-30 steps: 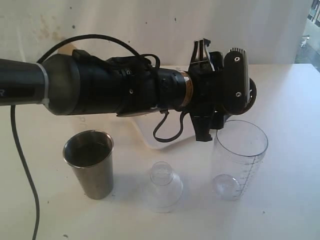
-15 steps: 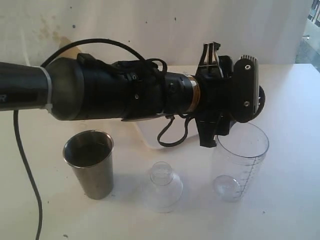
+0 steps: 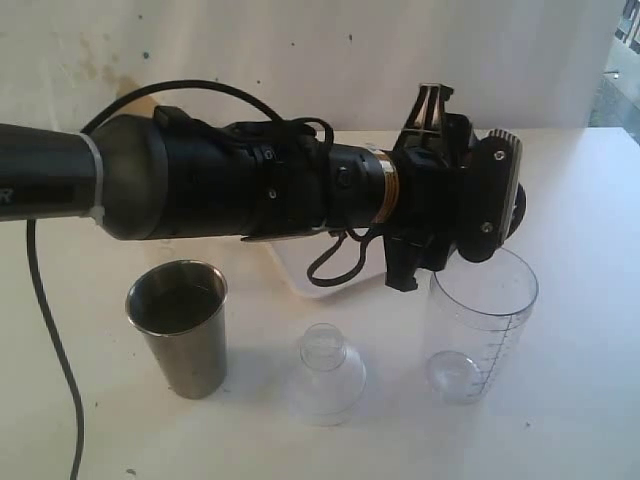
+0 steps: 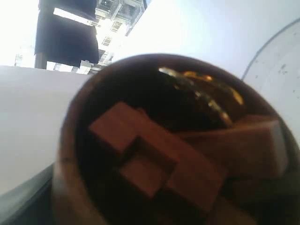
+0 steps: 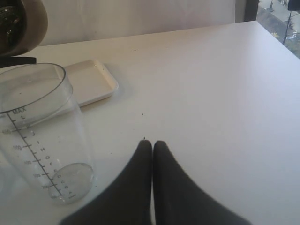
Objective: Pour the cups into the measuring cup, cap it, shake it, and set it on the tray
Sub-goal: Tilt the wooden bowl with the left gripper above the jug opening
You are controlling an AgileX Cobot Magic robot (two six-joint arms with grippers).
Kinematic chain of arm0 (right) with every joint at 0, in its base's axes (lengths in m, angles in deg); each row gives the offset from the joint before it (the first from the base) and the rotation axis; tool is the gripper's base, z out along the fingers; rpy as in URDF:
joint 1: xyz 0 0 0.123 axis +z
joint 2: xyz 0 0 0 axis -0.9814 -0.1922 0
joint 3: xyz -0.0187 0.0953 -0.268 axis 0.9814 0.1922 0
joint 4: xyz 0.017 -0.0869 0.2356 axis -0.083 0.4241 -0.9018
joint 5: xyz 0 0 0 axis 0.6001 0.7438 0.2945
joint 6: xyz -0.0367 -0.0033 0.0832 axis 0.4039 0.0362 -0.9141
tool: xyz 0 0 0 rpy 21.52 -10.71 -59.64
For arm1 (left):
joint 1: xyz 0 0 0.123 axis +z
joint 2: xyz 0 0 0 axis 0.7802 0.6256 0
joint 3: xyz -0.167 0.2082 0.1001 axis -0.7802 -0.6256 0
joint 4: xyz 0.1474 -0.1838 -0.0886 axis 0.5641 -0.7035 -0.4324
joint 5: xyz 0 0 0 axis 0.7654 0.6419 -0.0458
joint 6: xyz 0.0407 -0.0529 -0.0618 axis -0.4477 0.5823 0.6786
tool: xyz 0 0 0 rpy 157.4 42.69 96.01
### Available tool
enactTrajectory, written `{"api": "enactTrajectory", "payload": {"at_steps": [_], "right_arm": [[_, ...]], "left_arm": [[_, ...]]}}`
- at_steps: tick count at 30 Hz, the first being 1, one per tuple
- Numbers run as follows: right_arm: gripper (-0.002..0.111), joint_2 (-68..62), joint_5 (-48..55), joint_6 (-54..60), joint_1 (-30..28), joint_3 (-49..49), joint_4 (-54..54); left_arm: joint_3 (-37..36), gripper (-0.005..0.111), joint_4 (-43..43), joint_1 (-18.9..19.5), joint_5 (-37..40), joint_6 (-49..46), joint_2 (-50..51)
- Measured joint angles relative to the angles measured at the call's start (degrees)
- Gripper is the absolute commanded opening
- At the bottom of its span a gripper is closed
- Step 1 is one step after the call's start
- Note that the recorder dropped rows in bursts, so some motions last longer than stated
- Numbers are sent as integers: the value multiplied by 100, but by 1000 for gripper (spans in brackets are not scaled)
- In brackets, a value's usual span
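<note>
The left tool gripped the tipped brown cup; the right tool was shut and empty. Its blocks risked missing the measuring cup.

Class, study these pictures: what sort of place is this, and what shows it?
Probably a robotics lab bench: a black robot arm over a white table, a plain stained wall, and test props like the measuring cup and steel tumbler.

**right gripper closed near measuring cup**

Fingers were pressed together with nothing between them, well above the white table. The measuring cup stood upright and looked empty. The tray lay just beyond it. A brown cup, half out of frame, hung above its rim.
</note>
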Motion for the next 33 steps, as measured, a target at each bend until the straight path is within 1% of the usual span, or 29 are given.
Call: {"api": "enactTrajectory", "payload": {"at_steps": [20, 27, 33], "right_arm": [[0, 0, 0, 0, 0, 0, 0], [0, 0, 0, 0, 0, 0, 0], [0, 0, 0, -10, 0, 0, 0]], "left_arm": [[0, 0, 262, -9, 13, -53, -238], [0, 0, 288, -174, 51, -304, -238], [0, 0, 288, -226, 51, -663, -238]]}}
